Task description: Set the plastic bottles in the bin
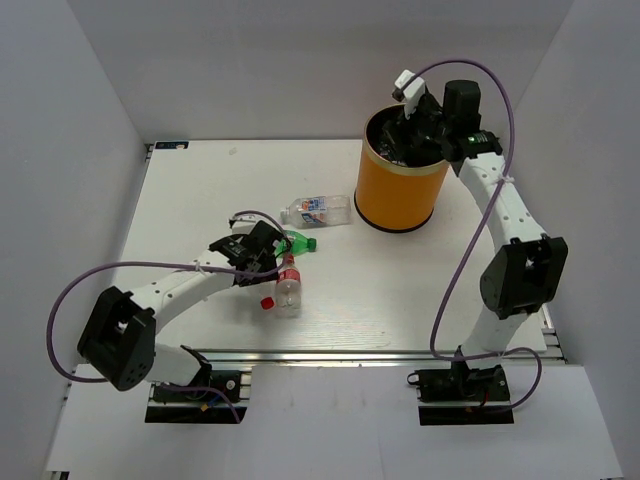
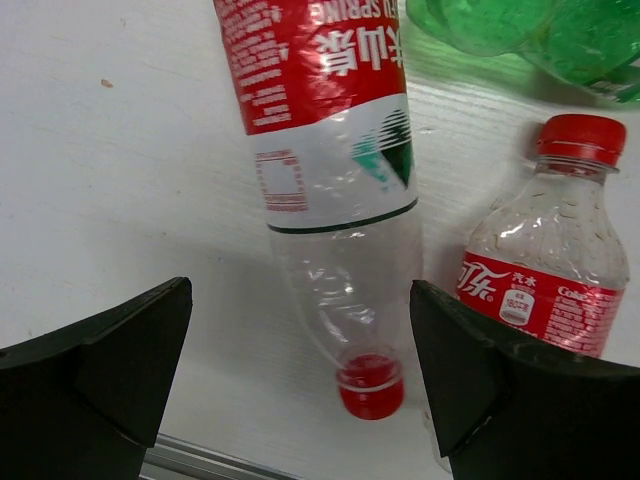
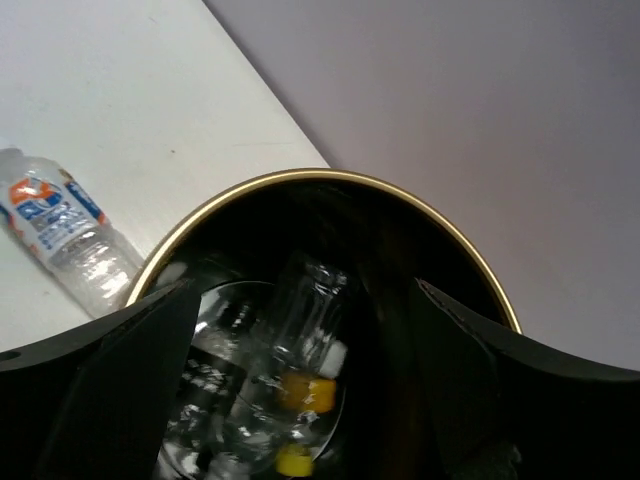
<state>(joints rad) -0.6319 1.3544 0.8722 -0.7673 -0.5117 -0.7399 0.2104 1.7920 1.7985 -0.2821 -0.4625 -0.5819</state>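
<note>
four plastic bottles are found lying on the table (image 1: 200, 200), left of centre in the top view. a red-and-white-labelled bottle (image 2: 330, 150) is laid with its red cap toward the bottom of the left wrist view. a cola bottle (image 2: 545, 270) is seen just beside it on the right, and a green bottle (image 2: 480, 20) at the upper right. a blue-and-orange-labelled bottle (image 1: 318, 209) is set apart from these, nearer the bin (image 1: 400, 190).

the bin is stood at the upper right of the top view, and several clear bottles (image 3: 290, 340) are seen heaped on its black bottom.

the left hand (image 2: 300, 330) is held open, one finger on either side of the red-and-white-labelled bottle's neck end, apparently so that this bottle can be closed on next. the right hand (image 1: 415, 125) is held open and empty over the bin's mouth, a place suited to a release, though nothing is gripped. the blue-and-orange-labelled bottle is judged to be its nearest pick.
</note>
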